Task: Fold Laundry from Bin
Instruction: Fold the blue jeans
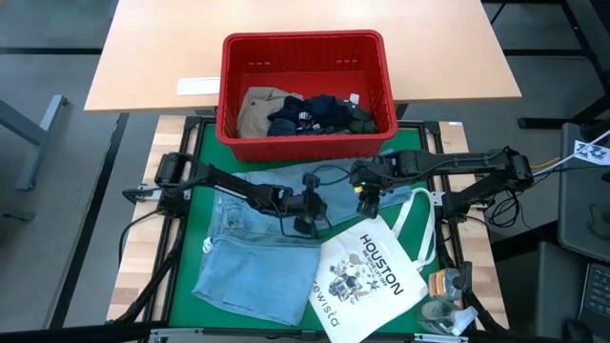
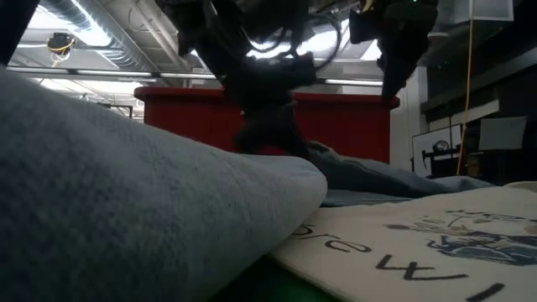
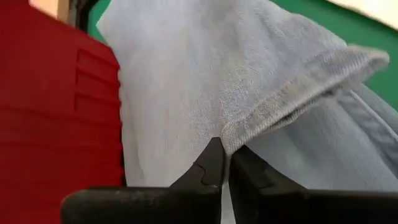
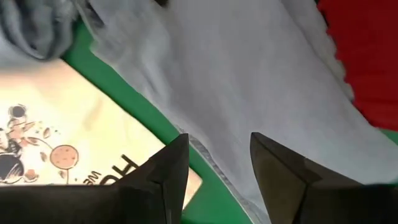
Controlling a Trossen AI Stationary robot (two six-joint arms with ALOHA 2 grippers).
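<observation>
From above, your left gripper [image 1: 307,225] sits in the middle of the frame, on the light blue denim [image 1: 250,262] that lies spread over the green mat [image 1: 188,229]. Your right gripper [image 1: 368,201] hovers just to its right, above the white tote bag [image 1: 367,274]. The two are near each other, so you could bump them if you swing either one sideways. The red bin [image 1: 307,48] is at the top middle, with the khaki-tan [image 1: 255,107], navy [image 1: 310,112] and dark green [image 1: 360,116] clothes inside. There is little open room at the lower left of the mat.

From table height, the denim fills the left and the tote bag the lower right. The bin wall runs across the middle, close behind the arms. If you lift toward it, the cloth may catch on that wall.

In the left wrist view, the fingers [image 3: 212,163] are pressed together, pinching a folded hem of the denim. It is a thin bite right at the edge, so the cloth could slip out if you pull fast. The bin fills the left side, very near.

In the right wrist view, the fingers [image 4: 171,163] are spread and hold nothing. Under them the denim edge meets the mat, with the tote bag at the lower left. You could grab the bag by mistake.
</observation>
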